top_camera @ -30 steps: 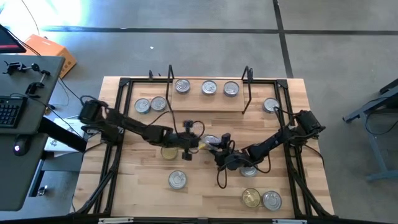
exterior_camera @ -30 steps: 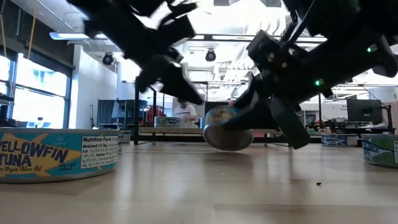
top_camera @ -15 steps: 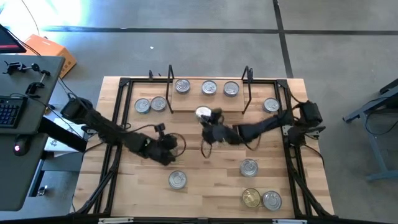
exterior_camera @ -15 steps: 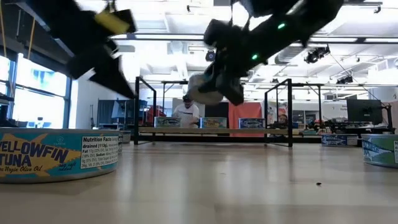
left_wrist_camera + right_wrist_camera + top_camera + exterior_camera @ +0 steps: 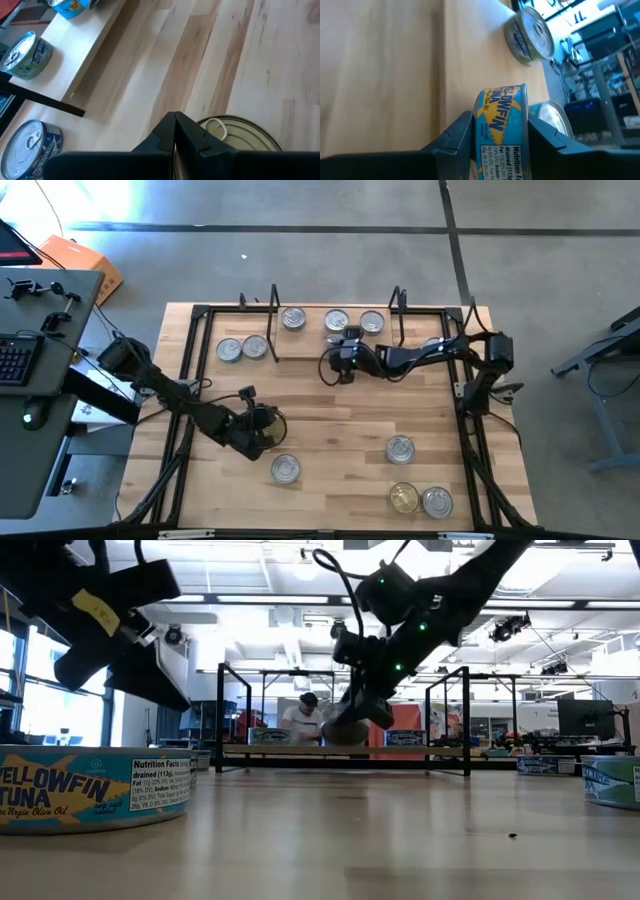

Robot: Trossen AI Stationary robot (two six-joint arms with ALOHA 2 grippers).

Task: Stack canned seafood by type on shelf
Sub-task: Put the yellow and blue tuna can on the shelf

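Right wrist view: fingers (image 5: 497, 135) clamp a yellowfin tuna can (image 5: 500, 125) between them.

Left arm (image 5: 215, 420) covers most of a gold-lidded tin (image 5: 240, 137) lower left; the yellowfin tuna tin's (image 5: 502, 132) label is cut off below.

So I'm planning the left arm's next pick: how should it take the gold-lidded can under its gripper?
Come straight down and pinch the gold-lidded can across its short round side wall. It lies flat, lid up, on bare table, leaving its sides free.
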